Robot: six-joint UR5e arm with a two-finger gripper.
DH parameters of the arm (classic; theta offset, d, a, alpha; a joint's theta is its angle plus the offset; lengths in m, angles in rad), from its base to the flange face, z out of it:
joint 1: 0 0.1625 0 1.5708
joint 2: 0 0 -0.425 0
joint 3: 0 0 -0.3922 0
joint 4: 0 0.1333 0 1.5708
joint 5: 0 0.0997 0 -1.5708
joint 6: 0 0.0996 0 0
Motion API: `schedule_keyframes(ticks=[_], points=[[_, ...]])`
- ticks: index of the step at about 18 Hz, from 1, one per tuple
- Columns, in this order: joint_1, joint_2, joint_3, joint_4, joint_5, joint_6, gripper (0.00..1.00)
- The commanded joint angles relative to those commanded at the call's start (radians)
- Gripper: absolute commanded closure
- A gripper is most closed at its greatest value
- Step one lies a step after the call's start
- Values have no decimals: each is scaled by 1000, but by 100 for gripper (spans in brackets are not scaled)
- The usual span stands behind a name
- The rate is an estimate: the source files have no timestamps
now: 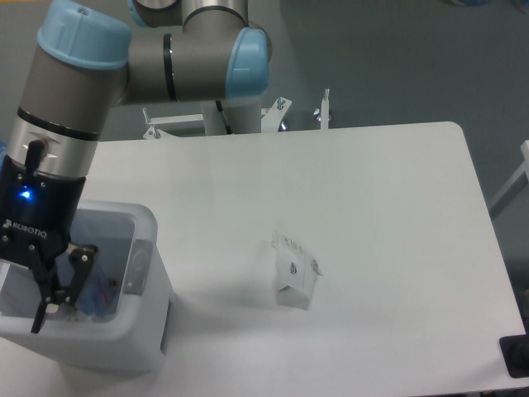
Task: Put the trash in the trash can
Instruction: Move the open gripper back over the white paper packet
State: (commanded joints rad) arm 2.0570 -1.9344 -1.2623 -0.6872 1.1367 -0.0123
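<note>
My pincer (51, 289) hangs over the open top of the trash can (140, 351), which sits at the lower left corner of the worktop (397, 207). The two dark fingers (80, 263) point downward and stand apart, with nothing gripped between them. A blue indicator light is lit on my wrist housing above the pincer.

Inside the trash can, just beside my fingers at about 3 o'clock from them, something with a blue part shows against the bin floor; I cannot tell for certain what it is, as it is blurred and partly hidden. The grey oval tab on the can's rim faces 3 o'clock.

The packet (296, 271), white and clear, lies flat on the worktop near its centre, well apart from the trash can and at 3 o'clock from it. It is not touched by my pincer.
</note>
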Motion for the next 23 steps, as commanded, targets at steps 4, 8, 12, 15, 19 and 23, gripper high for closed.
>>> schedule_keyframes(ticks=[4,8,12,15,19,23], points=[[86,31,4,2,-2,-11,0],[159,31,11,-2,2,-24,0],[228,37,0,-9,9,-28,0],[287,37,-18,-14,8,-6,0],[339,38,-80,-15,9,138,0],[360,25,-112,-52,49,278,0]])
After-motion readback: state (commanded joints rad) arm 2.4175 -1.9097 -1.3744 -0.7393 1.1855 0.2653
